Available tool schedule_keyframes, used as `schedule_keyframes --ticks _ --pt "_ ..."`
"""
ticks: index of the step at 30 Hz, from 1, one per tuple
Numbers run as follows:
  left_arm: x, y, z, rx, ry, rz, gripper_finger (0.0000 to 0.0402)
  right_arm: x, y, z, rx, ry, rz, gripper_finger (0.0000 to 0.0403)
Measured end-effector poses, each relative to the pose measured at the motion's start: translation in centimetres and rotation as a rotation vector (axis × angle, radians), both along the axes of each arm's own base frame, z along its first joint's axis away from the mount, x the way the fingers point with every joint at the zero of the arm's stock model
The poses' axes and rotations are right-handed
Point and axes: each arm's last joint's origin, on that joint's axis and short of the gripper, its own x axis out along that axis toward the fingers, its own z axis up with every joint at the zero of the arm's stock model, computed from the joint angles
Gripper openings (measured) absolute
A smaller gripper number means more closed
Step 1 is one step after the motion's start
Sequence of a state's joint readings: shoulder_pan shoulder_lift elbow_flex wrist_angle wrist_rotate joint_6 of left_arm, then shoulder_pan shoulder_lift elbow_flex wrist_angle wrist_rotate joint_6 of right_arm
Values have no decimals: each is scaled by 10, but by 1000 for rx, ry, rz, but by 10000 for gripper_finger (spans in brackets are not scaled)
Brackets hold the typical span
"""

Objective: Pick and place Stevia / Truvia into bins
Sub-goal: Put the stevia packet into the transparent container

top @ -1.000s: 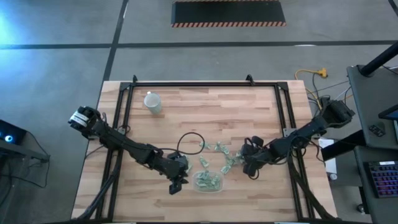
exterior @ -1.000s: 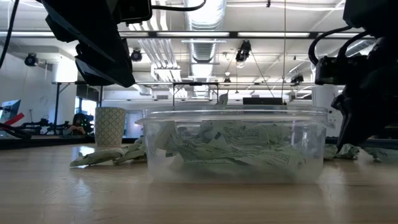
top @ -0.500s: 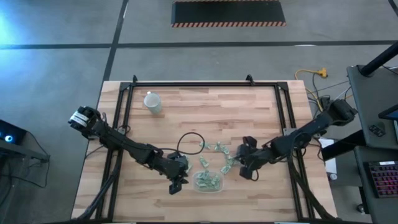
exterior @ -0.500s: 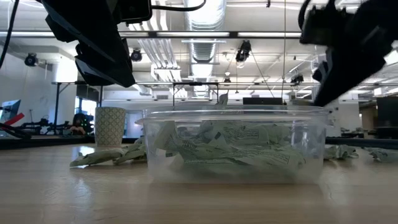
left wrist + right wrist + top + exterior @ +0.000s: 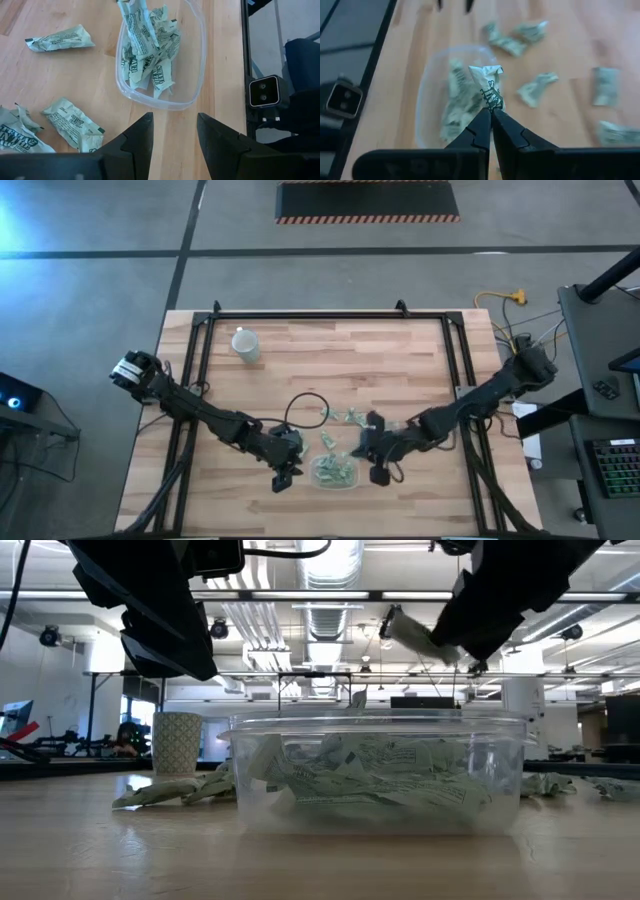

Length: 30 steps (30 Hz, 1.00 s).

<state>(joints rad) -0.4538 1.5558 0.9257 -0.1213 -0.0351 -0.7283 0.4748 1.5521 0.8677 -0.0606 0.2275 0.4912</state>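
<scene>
Above the clear plastic bin [image 5: 335, 471], the right gripper [image 5: 491, 117] hangs with its fingers clamped on one Stevia sachet [image 5: 487, 87] (crumpled, pale green and white). Bin holds a heap of sachets; loose sachets [image 5: 348, 420] lie on the wooden tabletop [image 5: 330, 360] just beyond it. Left gripper [image 5: 173, 135] waits beside the bin, fingers apart, holding nothing. White paper cup [image 5: 245, 344] stands well apart.
</scene>
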Motion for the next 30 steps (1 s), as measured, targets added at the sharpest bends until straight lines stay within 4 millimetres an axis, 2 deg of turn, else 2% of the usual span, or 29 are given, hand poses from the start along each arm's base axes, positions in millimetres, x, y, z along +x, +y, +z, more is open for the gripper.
schedule_keyframes --ticks 5,9,14,20,24,30 --pt "0 0 0 -2 -1 1 135 27 16 -12 -14 67 53 9" --pt "0 0 0 -19 3 17 135 46 24 -9 -32 90 49 9" --pt "0 0 0 -20 2 17 135 61 32 -16 -80 182 55 9" --pt "0 -1 0 -20 1 16 135 69 36 -25 -66 259 9 9" --pt "0 0 1 -20 1 16 135 70 38 -20 -64 253 18 10" --pt "0 0 0 -19 3 16 135 66 38 -7 -46 240 45 55"
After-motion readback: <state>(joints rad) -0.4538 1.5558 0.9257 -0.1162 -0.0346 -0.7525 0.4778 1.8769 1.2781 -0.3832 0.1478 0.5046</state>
